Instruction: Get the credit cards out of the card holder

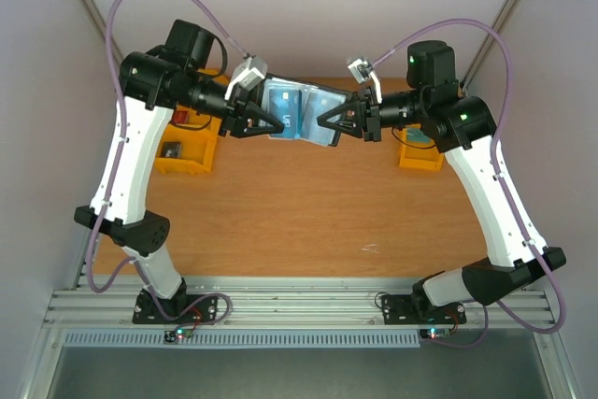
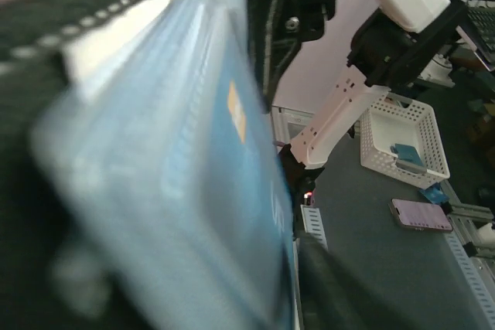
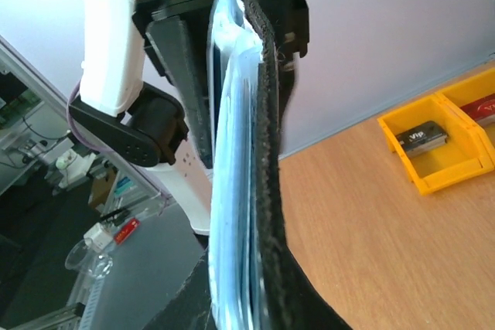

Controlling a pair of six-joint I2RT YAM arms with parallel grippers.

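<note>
You've got a wood-grain table (image 1: 299, 212) boxed in by plain pale walls (image 1: 308, 7). A ribbed aluminium rail (image 1: 299, 292) runs along the bottom of the overhead view, where the arm bases bolt on. Yellow bins (image 1: 187, 161) sit at upper left and upper right of the table, near the back wall.

The card holder (image 1: 301, 105) is off the table, opened out and held in the air at upper centre, between the arms. The left gripper (image 1: 269, 123) is still closing on its left panel and the right gripper (image 1: 327, 121) is pinched closed on its right panel (each wrist view shows the other arm's black jaws over the far end).

The credit cards (image 2: 232, 160) sit in the pockets: pale blue, one with an orange chip patch. You can't tell how many there are. The left wrist view is badly blurred and the holder fills most of it. The right wrist view sees the holder edge-on only, so the pockets are hidden there.

The holder has a rough black fabric edge with pale stitching and glossy blue-grey inner panels. The bins are hard moulded plastic with square walls. One, at the right of the right wrist view, holds a small flat black item.
</note>
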